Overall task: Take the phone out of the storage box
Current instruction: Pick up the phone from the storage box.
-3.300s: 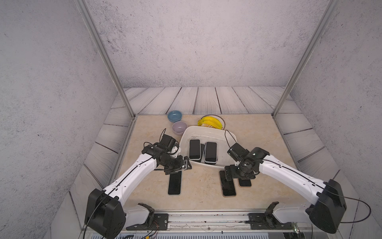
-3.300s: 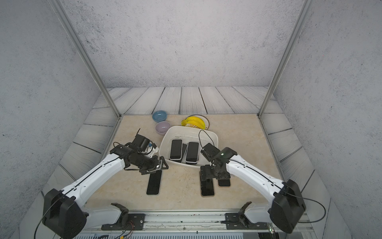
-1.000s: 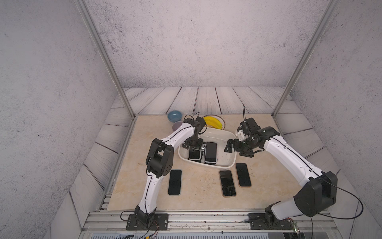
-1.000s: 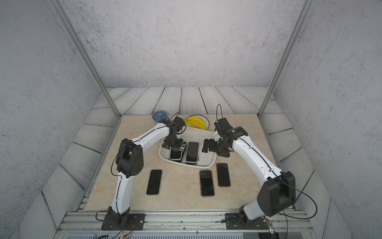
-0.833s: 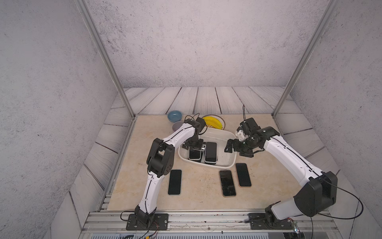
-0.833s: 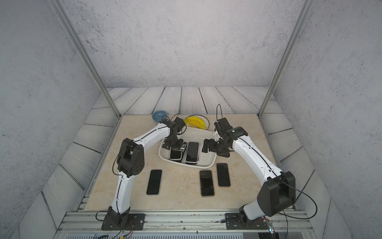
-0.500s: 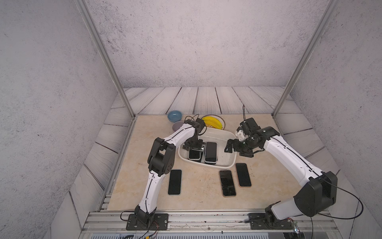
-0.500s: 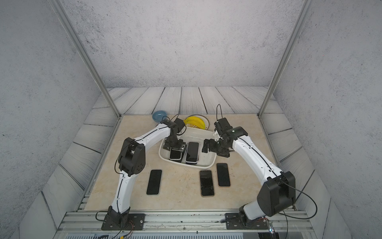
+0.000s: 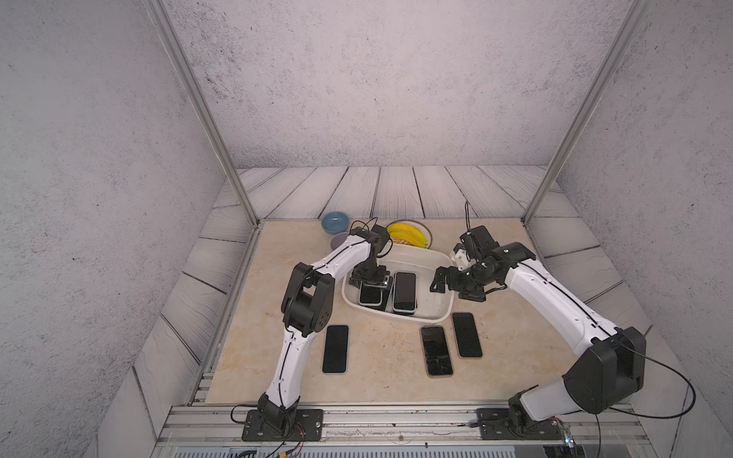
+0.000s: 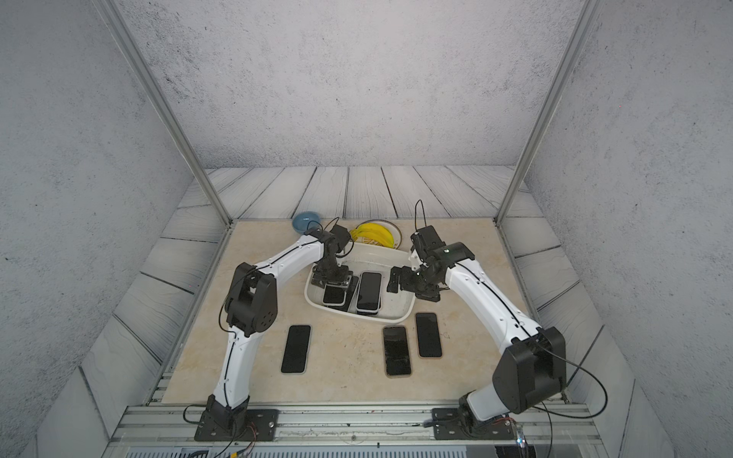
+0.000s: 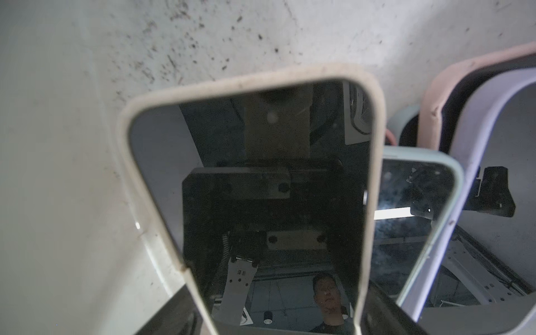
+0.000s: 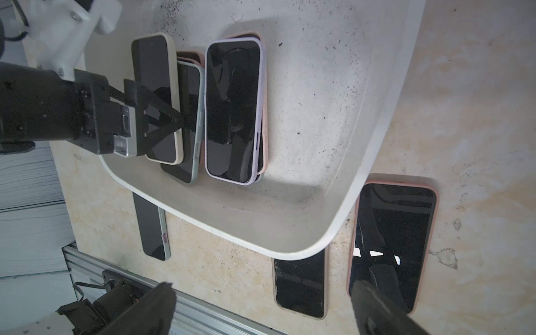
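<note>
Lying on other phones (image 12: 190,95) in the storage box's (image 9: 433,310) left side, toward the worktop's (image 9: 382,359) far edge, the cream-cased phone (image 9: 371,294) is sitting between the left gripper's (image 9: 369,280) jaws; pressing it or not, I cannot tell. The right gripper (image 9: 444,279) is hovering wide open at the box's right rim.

Stacked phones (image 10: 369,291) and the left claw (image 10: 332,282) are crowding the left half of the storage box (image 10: 396,305); its right third is lying bare

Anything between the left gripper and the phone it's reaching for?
Nothing visible: the left gripper has a finger each side of the cream-cased phone, topmost of its stack in the storage box.
</note>
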You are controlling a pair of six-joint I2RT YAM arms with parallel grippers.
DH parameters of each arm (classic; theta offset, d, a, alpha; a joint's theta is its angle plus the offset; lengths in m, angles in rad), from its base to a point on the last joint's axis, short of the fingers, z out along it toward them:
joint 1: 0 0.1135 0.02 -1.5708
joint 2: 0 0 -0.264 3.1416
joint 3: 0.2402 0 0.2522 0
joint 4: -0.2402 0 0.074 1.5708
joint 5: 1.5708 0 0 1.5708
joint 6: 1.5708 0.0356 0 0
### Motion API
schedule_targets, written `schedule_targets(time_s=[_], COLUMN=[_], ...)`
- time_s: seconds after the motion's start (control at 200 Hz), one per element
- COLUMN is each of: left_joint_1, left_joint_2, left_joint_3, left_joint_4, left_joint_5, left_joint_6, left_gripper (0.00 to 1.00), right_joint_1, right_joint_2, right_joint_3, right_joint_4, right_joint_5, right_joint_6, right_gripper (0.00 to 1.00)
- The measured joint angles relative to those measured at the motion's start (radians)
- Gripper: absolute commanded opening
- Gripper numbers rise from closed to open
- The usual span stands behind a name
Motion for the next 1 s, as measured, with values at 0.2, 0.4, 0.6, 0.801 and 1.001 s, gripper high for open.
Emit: schedule_targets(time_s=[0.2,0.4,0.6,0.801,1.001], left_joint_1=[0.003,0.003,0.003,0.003,0.003], left_joint_2=[-0.036,-0.145,-0.281,-0.481,-0.678], left_joint_3=[0.0,0.0,-0.048,-0.263,-0.48], left_joint_4=[-0.014,-0.026,-0.028,-0.03,-0.006], left_joint_5=[0.017,0.029,0.045,0.051,0.111], left_joint_6=[0.0,0.0,-0.001,-0.013,-0.03], left_gripper=[0.77,0.77,0.76,0.77,0.76], right_joint_1=[0.0,0.0,0.0,0.0,0.0], right_joint_2=[0.0,0.019,0.045,0.047,0.072], right_joint_3=[0.0,0.01,0.02,0.017,-0.023], right_joint_4=[0.001,0.007,0.024,0.117,0.337], right_joint_5=[-0.005,-0.013,-0.04,-0.168,-0.377], right_joint_6=[0.0,0.0,0.0,0.015,0.121], right_gripper=[1.0,1.0,1.0,0.99,0.97])
